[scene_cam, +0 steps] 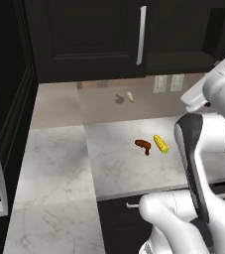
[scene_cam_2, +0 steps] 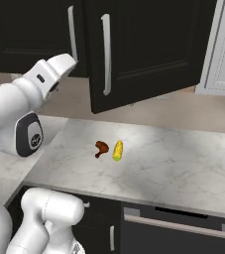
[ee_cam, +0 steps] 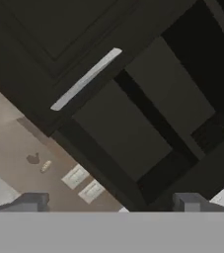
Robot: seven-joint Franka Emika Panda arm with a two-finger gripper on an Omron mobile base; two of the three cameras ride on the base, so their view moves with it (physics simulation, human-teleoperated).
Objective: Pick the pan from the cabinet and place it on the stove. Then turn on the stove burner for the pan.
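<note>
We count two foods on the marble worktop (scene_cam_2: 183,168): one brown drumstick (scene_cam_2: 101,148) and, just beside it at its 3 o'clock in the right base view, one yellow corn cob (scene_cam_2: 117,150). Above, the cabinet (scene_cam_2: 148,44) has one door swung out, and we count two vertical silver bar handles (scene_cam_2: 106,54) there. In the hand view the hand (ee_cam: 111,202) has its two fingertips (ee_cam: 32,201) spread wide, holding nothing, facing the opened cabinet, whose handle runs from 7 to 1 o'clock. We cannot make out the pan in the dark interior, so we cannot tell which way it points. Two wall outlets (ee_cam: 84,183) sit at 7 o'clock.
</note>
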